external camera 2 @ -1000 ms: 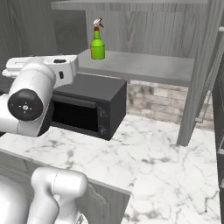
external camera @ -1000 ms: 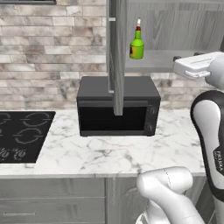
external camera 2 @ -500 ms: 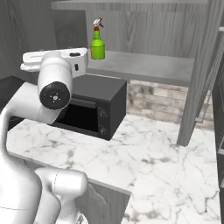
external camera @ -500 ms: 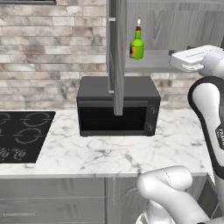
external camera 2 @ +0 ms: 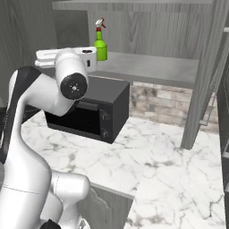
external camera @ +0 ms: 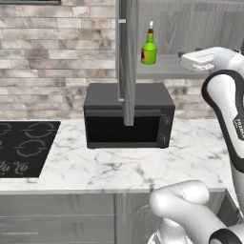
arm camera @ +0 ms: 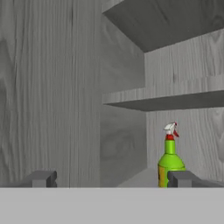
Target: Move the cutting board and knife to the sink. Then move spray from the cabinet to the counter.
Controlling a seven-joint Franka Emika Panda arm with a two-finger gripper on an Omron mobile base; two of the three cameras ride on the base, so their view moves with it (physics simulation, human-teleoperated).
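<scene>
Brick backsplash runs behind a white marble bench (external camera: 190, 152); at the far left sits a black cooktop (external camera: 21, 147), then a black microwave (external camera: 127, 116) against the wall. Above the microwave hangs the grey cabinet (external camera: 190, 24), its door (external camera: 127, 57) swung out edge-on, and on its plain shelf (external camera: 162, 69) stands the spray (external camera: 149, 47), upright near the shelf's left end. To the right of it the white arm has its hand raised level with the shelf, the gripper (arm camera: 109, 179) aimed in at the bottle with its fingertips (arm camera: 41, 178) set wide apart and nothing between them; in the hand view the spray stands a little off to one side, ahead of the tips. Neither cutting board nor knife is on this stretch of bench, so I'd guess that part is finished and the spray step is underway: reach, grasp, lift out and set down on the bench are all left.
</scene>
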